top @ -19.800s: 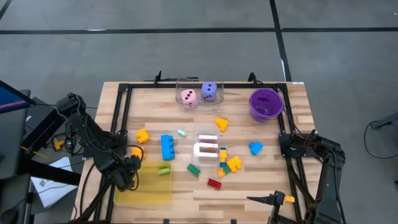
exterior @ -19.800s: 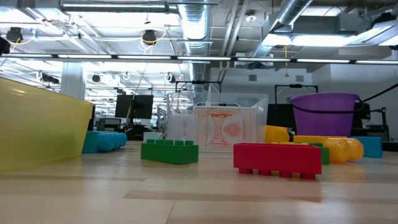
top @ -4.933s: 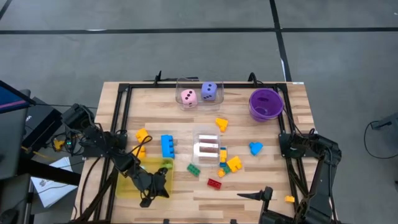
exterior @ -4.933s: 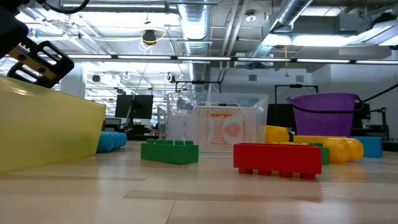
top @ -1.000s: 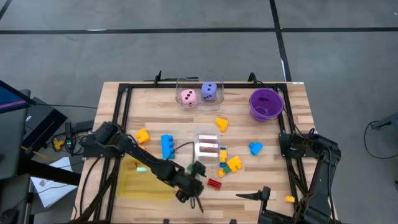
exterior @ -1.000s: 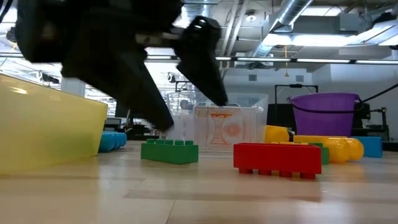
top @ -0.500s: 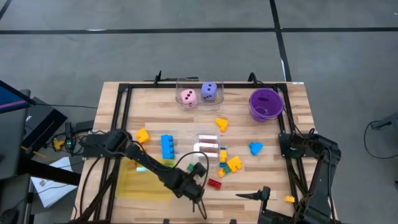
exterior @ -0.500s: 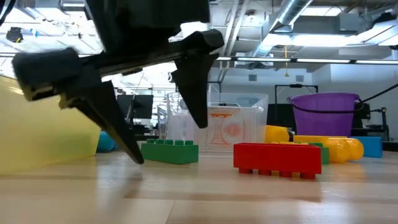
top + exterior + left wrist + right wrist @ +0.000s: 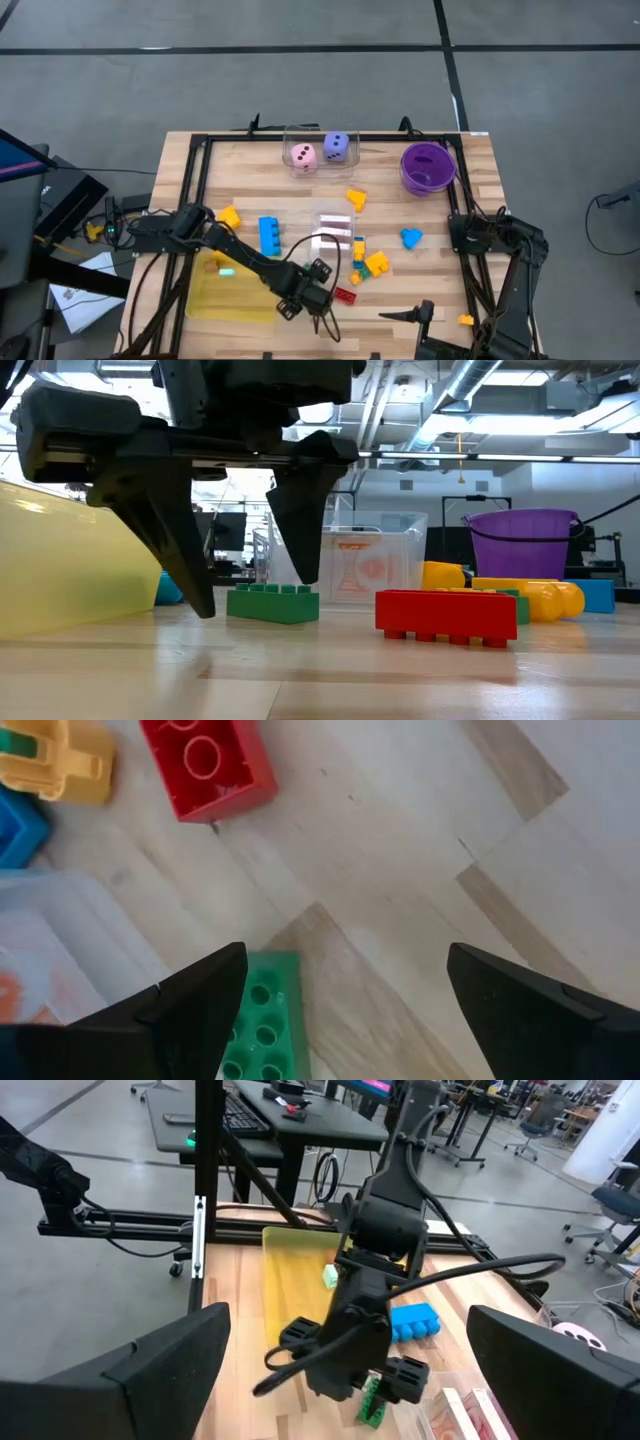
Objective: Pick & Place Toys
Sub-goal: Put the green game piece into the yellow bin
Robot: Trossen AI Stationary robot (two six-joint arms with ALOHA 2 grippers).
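left hand [image 9: 250, 605] released, straddling green brick [image 9: 273, 603] | low view only: tips near table

The pale wooden plank table [image 9: 250, 160] carried a yellow translucent tray [image 9: 215, 292] near its left front. A purple round bowl [image 9: 428, 166] stood at the right rear, and a clear plastic box [image 9: 320, 148] at the rear middle. Directly on the boards lay a blue studded brick [image 9: 269, 235], a flat green studded brick [image 9: 272, 603], a red studded brick [image 9: 345, 295], an orange wedge [image 9: 356, 199] and a blue heart-like piece [image 9: 411, 238].
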